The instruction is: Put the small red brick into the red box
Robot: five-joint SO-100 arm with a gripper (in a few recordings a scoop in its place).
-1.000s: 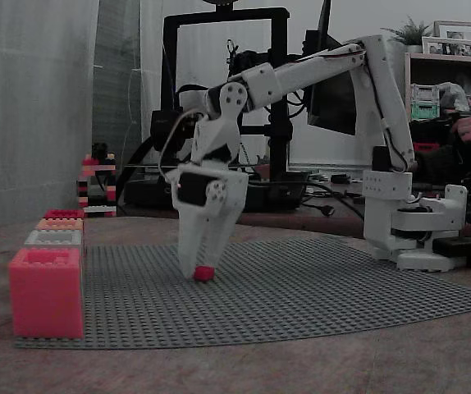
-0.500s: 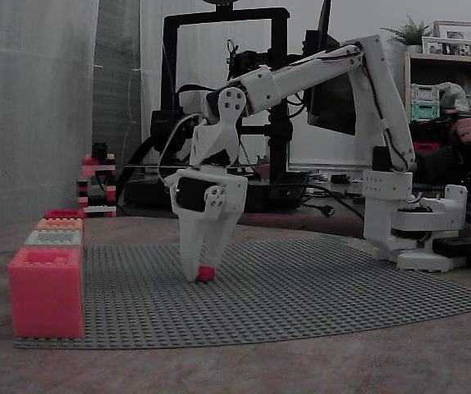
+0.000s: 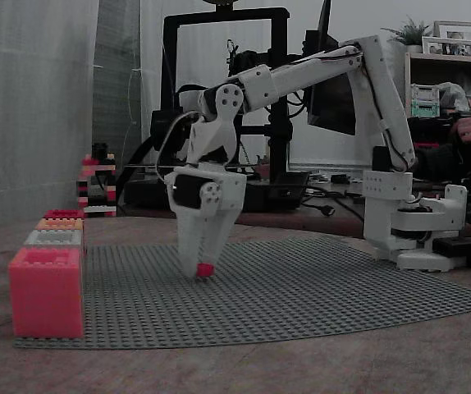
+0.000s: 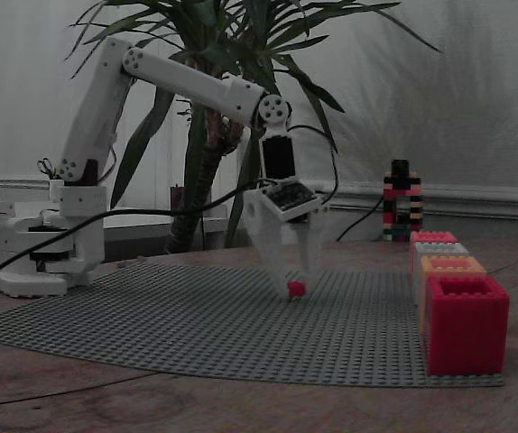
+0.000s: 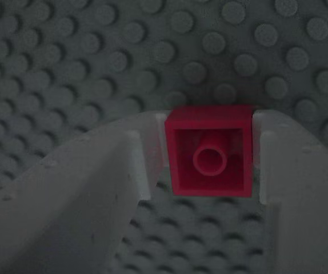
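The small red brick point(image 3: 205, 268) is pinched at the tips of my white gripper point(image 3: 201, 269), just over the grey studded baseplate point(image 3: 317, 295). From the opposite side, the brick point(image 4: 296, 289) hangs in the gripper point(image 4: 295, 286) left of the row of boxes. In the wrist view the brick point(image 5: 210, 151) sits between the fingertips with its hollow side toward the camera, and the gripper point(image 5: 208, 155) is shut on it. The red box point(image 4: 465, 325) is the nearest of the row in one fixed view and the farthest point(image 3: 63, 213) in the other.
A paler pinkish-red box point(image 3: 47, 291), a grey box point(image 3: 53, 238) and an orange box point(image 3: 59, 223) line the baseplate's edge with the red box. A small brick tower point(image 4: 401, 200) stands behind them. The arm's base point(image 3: 420, 230) is on the other side.
The gripper has shut on the brick.
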